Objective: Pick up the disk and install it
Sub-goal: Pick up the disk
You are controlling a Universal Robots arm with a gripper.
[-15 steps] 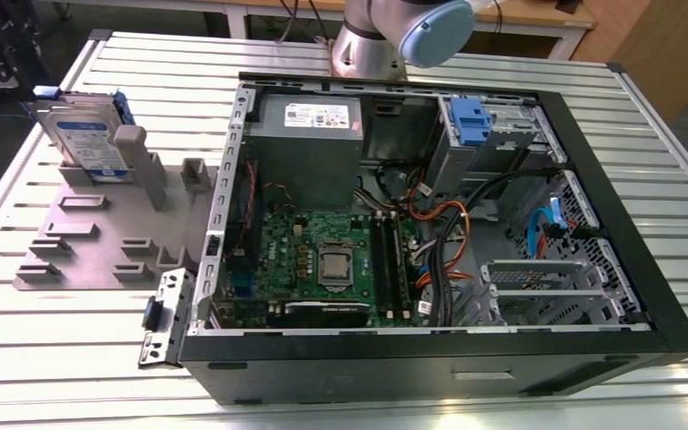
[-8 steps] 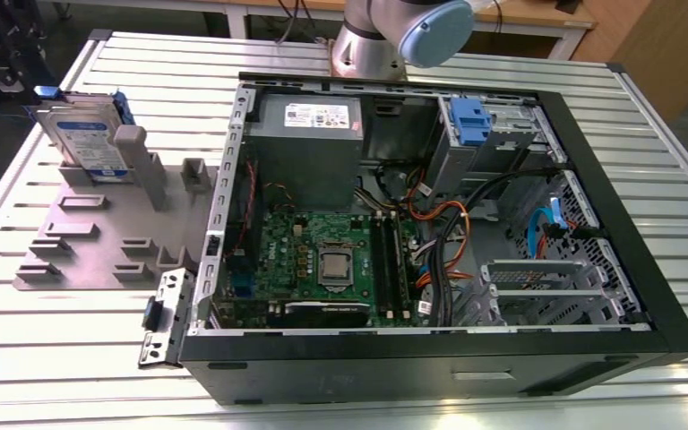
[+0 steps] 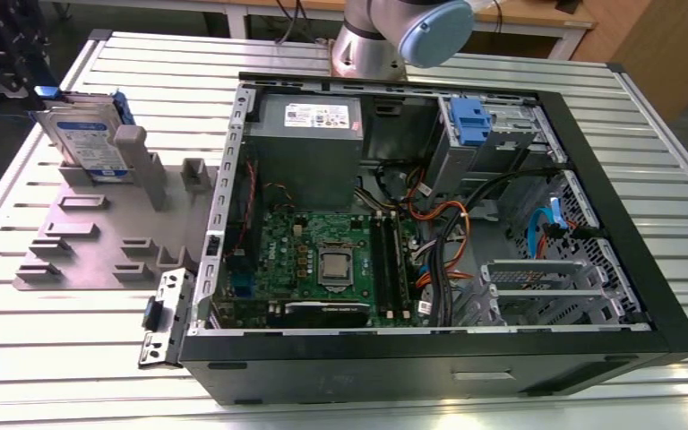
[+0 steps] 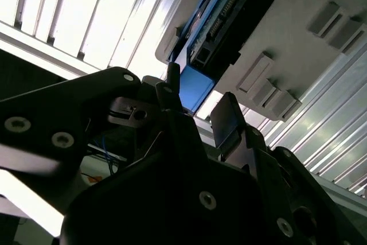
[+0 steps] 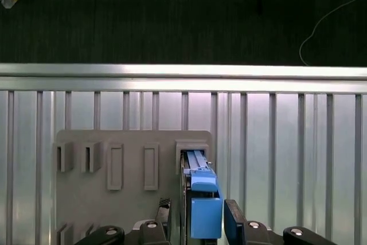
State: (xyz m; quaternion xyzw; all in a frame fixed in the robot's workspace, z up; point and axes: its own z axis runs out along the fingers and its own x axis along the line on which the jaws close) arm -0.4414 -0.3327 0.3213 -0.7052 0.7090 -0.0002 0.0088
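Closest to us, the gripper [image 5: 197, 203] is spread, its fingers [image 5: 232, 219] either side of the blue-framed disk [image 5: 205, 222] with a gap on each side. The disk stands on edge in the grey holder [image 3: 93, 242] at the exterior view's left, outside the computer case [image 3: 416, 354]. We judge the grasp goes best with the disk centred and the fingers closing squarely on its flat faces.

You will find little print here that can be read beyond DELL on the green motherboard. The disk [image 3: 85, 136], upright in the grey holder [image 3: 105, 224] at the exterior view's left, carries a white-and-blue label. The power supply [image 3: 308, 157] inside the computer case [image 3: 440, 358] carries a white sticker, and the lettering on both cannot be made out.
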